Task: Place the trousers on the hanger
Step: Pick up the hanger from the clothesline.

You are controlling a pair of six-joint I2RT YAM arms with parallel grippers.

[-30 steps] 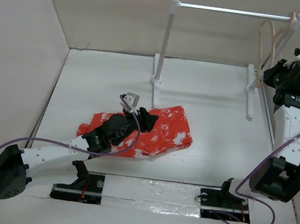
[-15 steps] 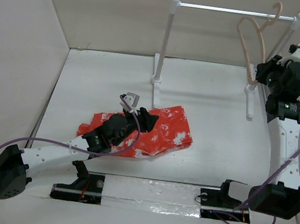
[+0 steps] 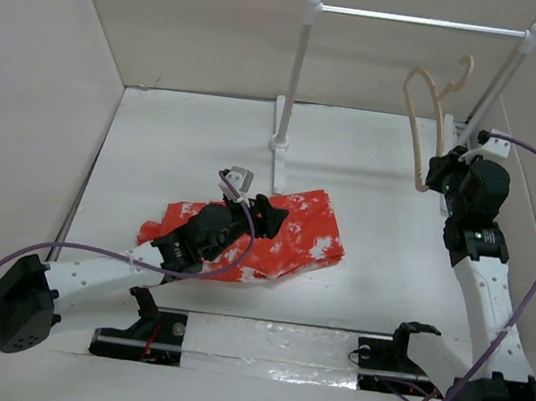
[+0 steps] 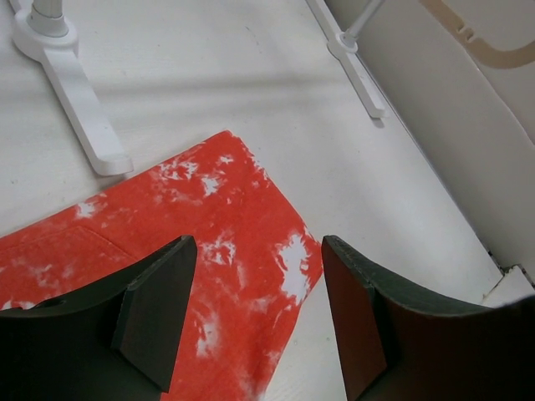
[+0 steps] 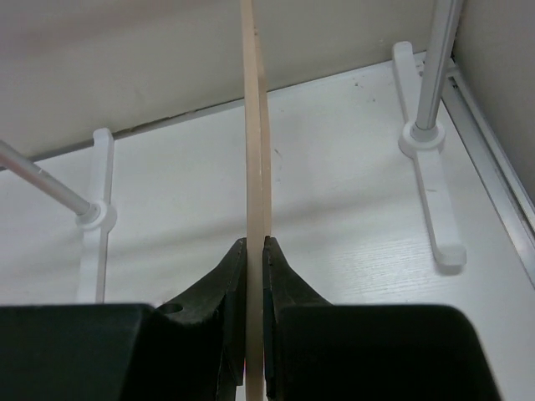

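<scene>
1. The big change is on the right. A second ago the hanger (image 3: 414, 131) was hooked on the right end of the rack (image 3: 420, 21) bar. Now it's off completely, with the hook hanging in open air below the bar, and the right arm has swung it in from the bench's right edge.
2. The right tool (image 3: 431, 178) is clamped on the hanger. In the wrist view both fingers are pressed flat against the thin wooden strip, which stands straight up out of them.
3. My read is that fetching the hanger is done. What's left is getting the cloth and the hanger together.
4. The left side has barely budged over that same second. The left tool (image 3: 264, 215) sits over the trousers (image 3: 298, 234) with its fingers spread wide and nothing between them. Its own camera shows red speckled cloth right underneath the gap. The tips aren't touching the fabric yet.
5. The trousers lie in a folded heap on the bench (image 3: 370, 174), a bit left of centre and closer to the near edge, just in front of the foot of the rack's left post.
6. The hanger is up in the air near the far right corner, well apart from the trousers. There's still a fair stretch of bare bench between the two.
</scene>
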